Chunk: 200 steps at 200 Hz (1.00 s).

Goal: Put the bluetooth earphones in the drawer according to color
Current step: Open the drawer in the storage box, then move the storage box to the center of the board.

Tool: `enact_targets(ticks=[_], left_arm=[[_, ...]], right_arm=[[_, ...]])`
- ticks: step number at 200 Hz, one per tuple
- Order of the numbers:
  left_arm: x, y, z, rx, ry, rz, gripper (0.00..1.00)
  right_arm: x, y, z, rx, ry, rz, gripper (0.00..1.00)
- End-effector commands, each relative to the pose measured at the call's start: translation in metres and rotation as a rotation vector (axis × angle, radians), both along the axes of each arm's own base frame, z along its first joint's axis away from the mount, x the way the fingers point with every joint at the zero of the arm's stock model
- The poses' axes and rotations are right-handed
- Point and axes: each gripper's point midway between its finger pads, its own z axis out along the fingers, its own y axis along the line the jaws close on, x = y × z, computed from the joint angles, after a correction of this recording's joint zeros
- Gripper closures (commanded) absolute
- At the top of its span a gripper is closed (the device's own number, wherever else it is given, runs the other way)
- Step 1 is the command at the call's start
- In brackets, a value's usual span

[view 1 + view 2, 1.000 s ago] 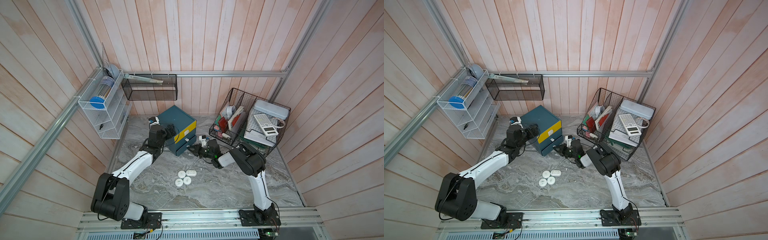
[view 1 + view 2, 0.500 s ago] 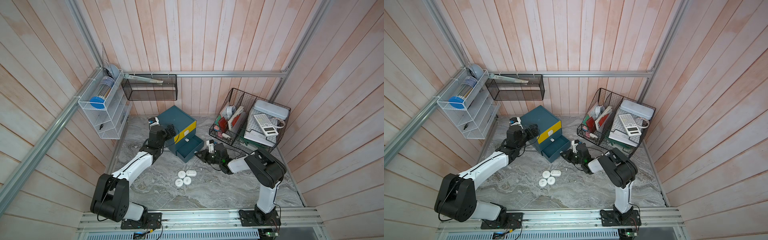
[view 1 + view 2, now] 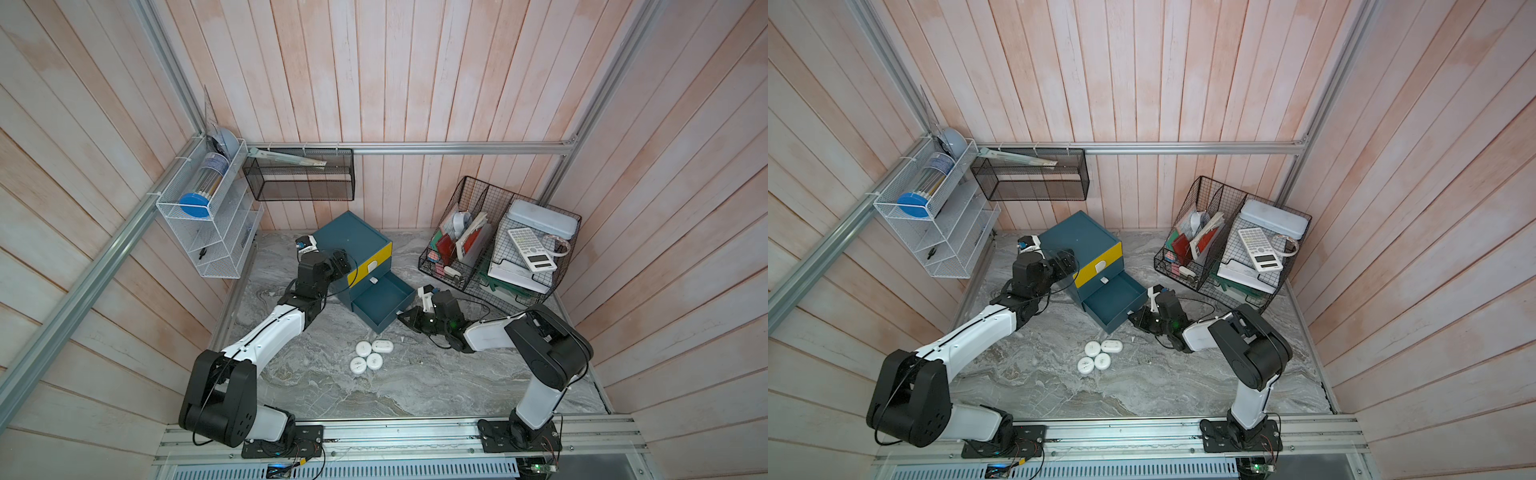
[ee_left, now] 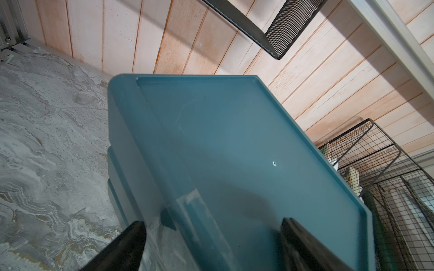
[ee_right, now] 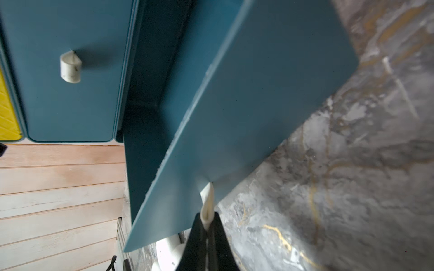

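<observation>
At the right wrist, the right pincer (image 5: 207, 221) is closed on the drawer handle (image 5: 208, 199), a grip unclear in both top views. The left pincer (image 4: 212, 231) straddles the cabinet (image 4: 234, 140) edge, wide open.

No legible text in any view.

- Calculator (image 3: 532, 249) lying on the wire basket (image 3: 471, 195): key rows and a dark display strip show in both top views, but the markings are too small to read.
- Clear tube with blue cap (image 3: 205, 183) in the white wall rack (image 3: 216, 253): a pale printed band near its far end, blurred and unreadable.
- Drawer cabinet (image 4: 234, 140), seen close up in both wrist views: teal and yellow faces carry nothing readable.
</observation>
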Motion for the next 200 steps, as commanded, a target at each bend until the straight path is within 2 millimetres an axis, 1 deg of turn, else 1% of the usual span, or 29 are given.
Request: enact_targets(ticks=[1,31,46,72,105,127,149,174,200], left_arm=[[-0.035,0.002,-0.070,0.114,0.227,-0.048,0.05],[-0.042,0.003,-0.047,0.078,0.159,-0.048,0.02],[-0.046,0.004,-0.035,0.057,0.125,-0.046,0.00],[-0.055,0.004,-0.015,0.014,0.069,-0.048,0.00],[-0.065,0.010,0.008,-0.011,0.019,-0.026,0.00],[-0.072,0.019,0.021,-0.001,0.002,0.008,0.00],[-0.088,0.023,0.018,-0.015,0.030,0.006,0.00],[-0.114,0.022,-0.003,-0.055,0.088,-0.026,0.00],[-0.140,0.030,-0.030,-0.097,0.142,-0.002,0.00]], right_arm=[[-0.004,0.002,0.004,-0.036,-0.025,0.047,0.93],[-0.004,0.000,0.018,-0.060,-0.068,0.066,0.77],[-0.005,-0.002,0.026,-0.068,-0.092,0.075,0.70],[-0.012,-0.007,0.039,-0.082,-0.132,0.094,0.60],[-0.024,-0.014,0.054,-0.090,-0.191,0.125,0.50],[-0.033,-0.018,0.060,-0.110,-0.224,0.156,0.46],[-0.046,-0.017,0.064,-0.144,-0.259,0.206,0.42],[-0.059,-0.010,0.062,-0.196,-0.298,0.272,0.41],[-0.069,-0.004,0.051,-0.263,-0.328,0.313,0.39]])
